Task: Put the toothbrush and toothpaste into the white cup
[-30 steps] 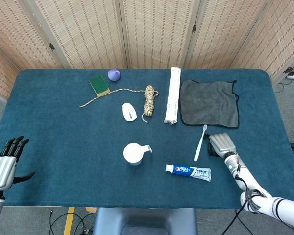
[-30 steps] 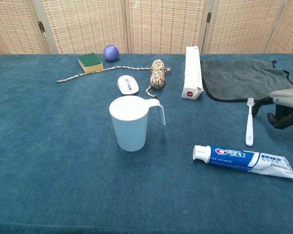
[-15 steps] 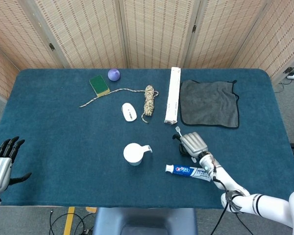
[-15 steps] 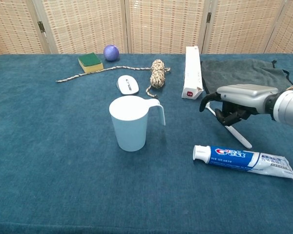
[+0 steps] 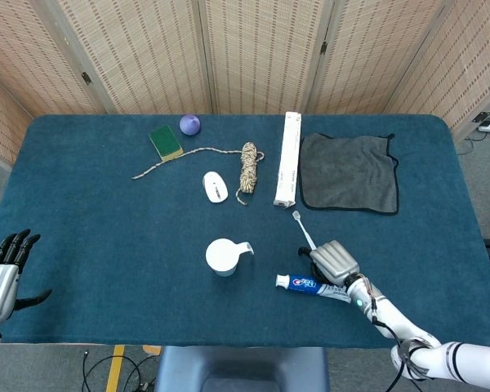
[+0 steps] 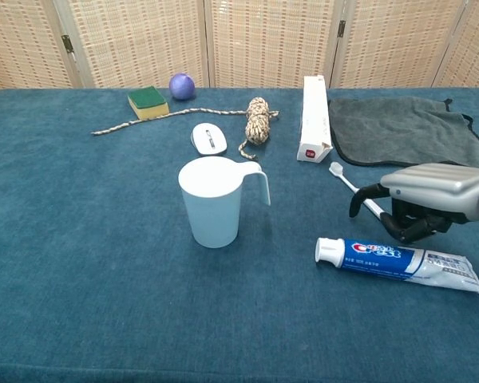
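Right robot hand [image 6: 419, 203] curled over the toothbrush [image 6: 353, 188] handle, gripping it, bristle end poking out toward the white box. Toothpaste [image 6: 399, 264] flat on the table [image 6: 96, 271] just beneath that hand. Left robot hand [image 5: 2, 273] off at the table's edge, fingers spread, holding nothing.

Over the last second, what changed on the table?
The right hand moved left from the table's right side to the toothbrush, turning it so its head points up-left, and now curls over its handle just above the toothpaste. Cup, toothpaste and the rest stayed put; the left hand barely shifted.
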Tool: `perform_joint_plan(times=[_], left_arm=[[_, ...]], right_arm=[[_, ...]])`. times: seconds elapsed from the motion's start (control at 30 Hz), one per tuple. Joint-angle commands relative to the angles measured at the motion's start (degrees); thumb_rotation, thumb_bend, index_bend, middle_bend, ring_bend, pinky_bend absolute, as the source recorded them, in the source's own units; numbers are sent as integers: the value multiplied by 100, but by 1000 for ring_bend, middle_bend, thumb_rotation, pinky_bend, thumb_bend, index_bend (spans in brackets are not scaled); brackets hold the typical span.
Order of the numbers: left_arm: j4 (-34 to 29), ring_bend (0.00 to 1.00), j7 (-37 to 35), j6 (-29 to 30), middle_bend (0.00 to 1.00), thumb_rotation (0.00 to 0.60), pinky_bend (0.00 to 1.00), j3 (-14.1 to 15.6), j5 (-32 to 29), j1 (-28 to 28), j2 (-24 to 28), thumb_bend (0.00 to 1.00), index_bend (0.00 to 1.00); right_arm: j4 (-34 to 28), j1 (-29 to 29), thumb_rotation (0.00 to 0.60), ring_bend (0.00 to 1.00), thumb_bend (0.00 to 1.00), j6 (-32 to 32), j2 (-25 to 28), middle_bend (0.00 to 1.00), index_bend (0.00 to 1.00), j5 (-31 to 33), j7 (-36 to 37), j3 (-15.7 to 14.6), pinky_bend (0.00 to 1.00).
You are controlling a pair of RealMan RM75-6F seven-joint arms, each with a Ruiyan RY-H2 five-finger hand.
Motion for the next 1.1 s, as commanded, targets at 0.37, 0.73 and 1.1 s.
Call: perform_joint_plan(times=[0.37, 0.73, 1.1], left_arm=[[-46, 104, 52, -5, 104, 600, 403, -20, -9, -4, 24, 117, 131], [-43, 104, 87, -48, 103, 600, 403, -13, -37, -6, 17, 117, 132], [-95, 105, 106, -35, 103, 600, 403, -32, -23, -12, 40, 117, 131]], right_arm=[[110, -163, 600, 1000, 735, 33, 113, 954, 253, 55, -31, -81, 1000], [447, -242, 600, 1000, 736, -12, 295, 954, 253, 447, -102, 35, 1000], [787, -205, 600, 1000, 290, 547, -176, 962, 342, 158, 332, 597, 1000]])
